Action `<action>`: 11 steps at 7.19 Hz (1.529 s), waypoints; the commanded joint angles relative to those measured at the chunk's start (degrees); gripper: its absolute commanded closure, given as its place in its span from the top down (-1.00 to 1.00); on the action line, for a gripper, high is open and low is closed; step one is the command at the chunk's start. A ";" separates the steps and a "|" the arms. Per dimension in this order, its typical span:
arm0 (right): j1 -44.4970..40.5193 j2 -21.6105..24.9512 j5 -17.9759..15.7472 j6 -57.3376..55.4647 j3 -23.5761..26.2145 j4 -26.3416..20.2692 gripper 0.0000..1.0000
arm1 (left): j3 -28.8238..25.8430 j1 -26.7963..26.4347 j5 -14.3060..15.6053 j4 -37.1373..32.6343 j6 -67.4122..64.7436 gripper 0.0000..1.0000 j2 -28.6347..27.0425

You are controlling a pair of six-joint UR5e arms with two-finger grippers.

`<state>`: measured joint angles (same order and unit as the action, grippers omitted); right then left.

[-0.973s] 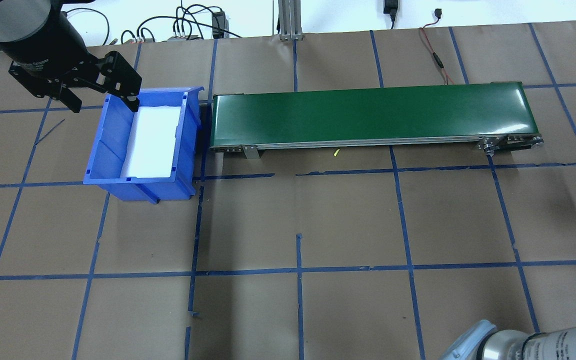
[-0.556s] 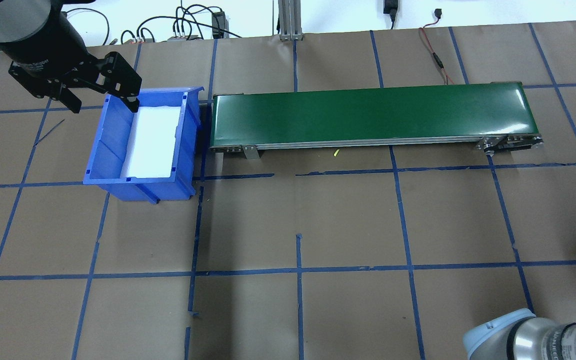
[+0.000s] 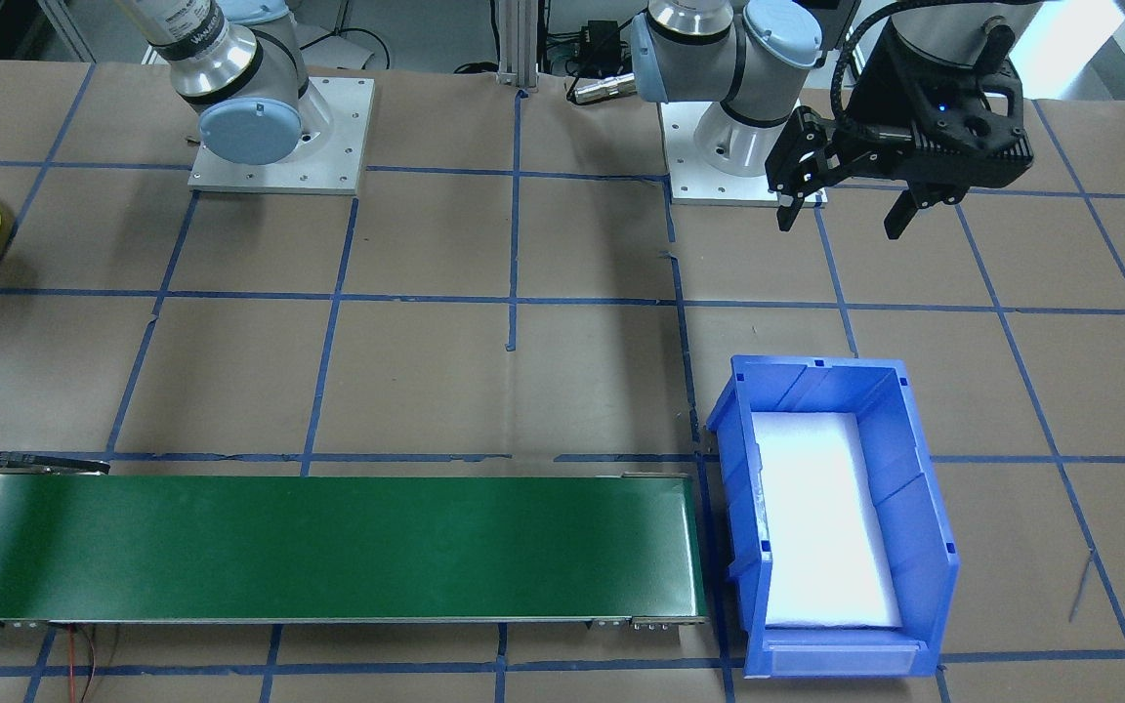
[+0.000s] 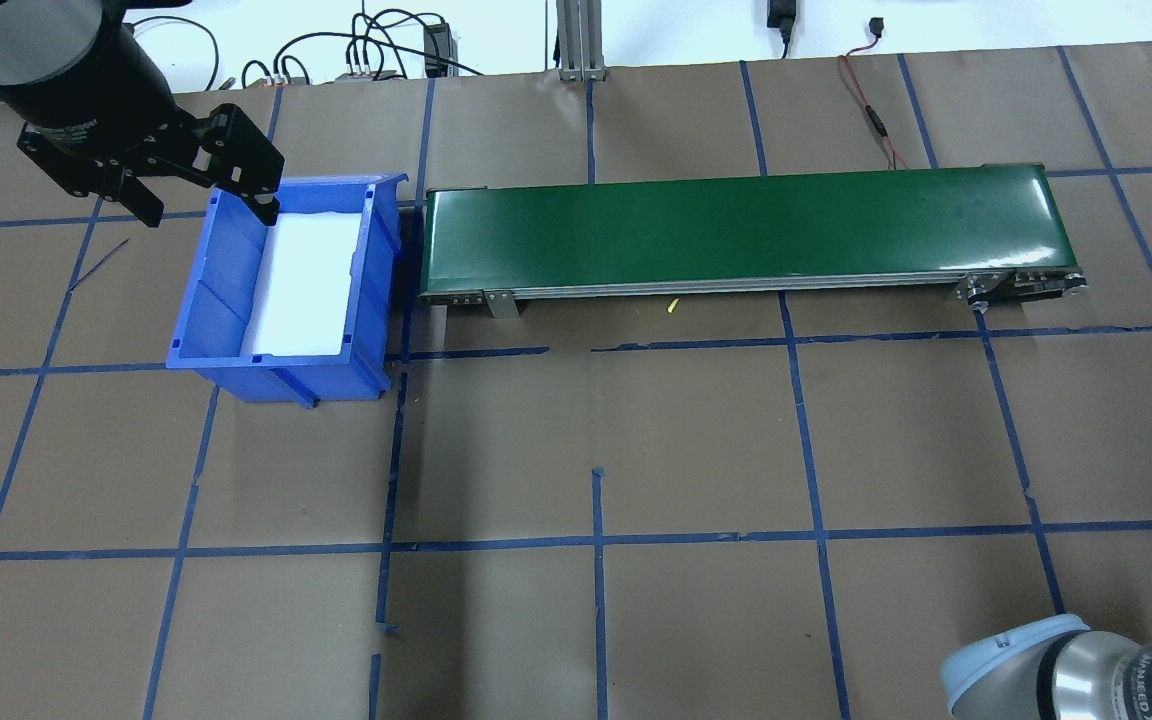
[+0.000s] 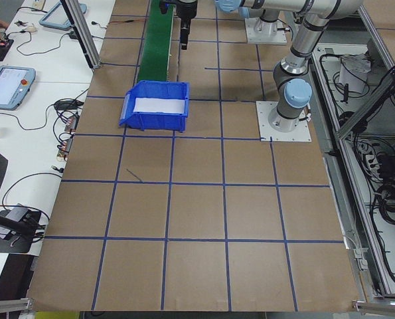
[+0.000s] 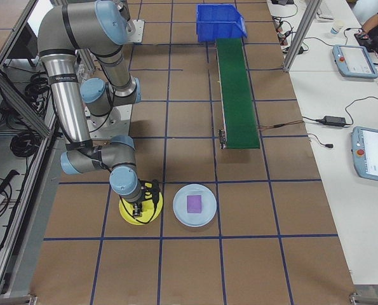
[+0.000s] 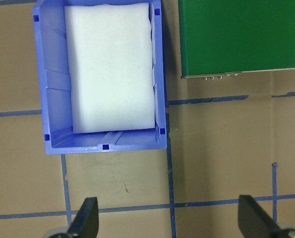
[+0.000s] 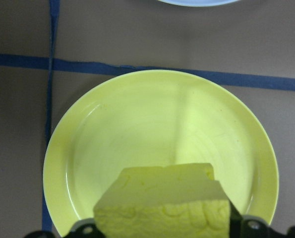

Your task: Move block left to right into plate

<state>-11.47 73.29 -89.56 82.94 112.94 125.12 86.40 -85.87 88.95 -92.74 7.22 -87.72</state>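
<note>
Right wrist-mounted view shows the right gripper [image 8: 162, 225] jaws opening around the yellow block [image 8: 164, 201] at the plate [image 8: 137, 129], apparently for release; the left gripper [image 3: 844, 210] hangs with jaws apart and empty near the blue bin [image 3: 924, 508].

A blue bin [image 4: 281, 285] with a white foam liner [image 4: 304, 285] is sitting beside 1 end of a green conveyor belt [image 4: 746, 232]. Off its other end, a pale blue plate [image 6: 194, 205] is carrying a purple square [image 6: 194, 203].
</note>
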 commanded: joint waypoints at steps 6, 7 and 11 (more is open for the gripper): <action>-20.92 9.40 -5.98 -22.06 -16.74 -21.17 1.00 | -0.01 0.18 -0.09 -0.07 -0.01 1.00 0.00; -26.00 10.02 -5.80 -29.51 -20.35 -25.41 1.00 | -0.09 0.18 -0.01 -0.24 -0.01 1.00 0.00; -45.88 17.93 -6.23 -52.41 -24.52 -36.95 1.00 | 0.08 0.18 0.26 -0.51 -0.10 1.00 0.00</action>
<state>-52.27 89.30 -95.54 35.69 89.05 90.92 86.45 -85.78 89.24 -93.24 7.12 -87.74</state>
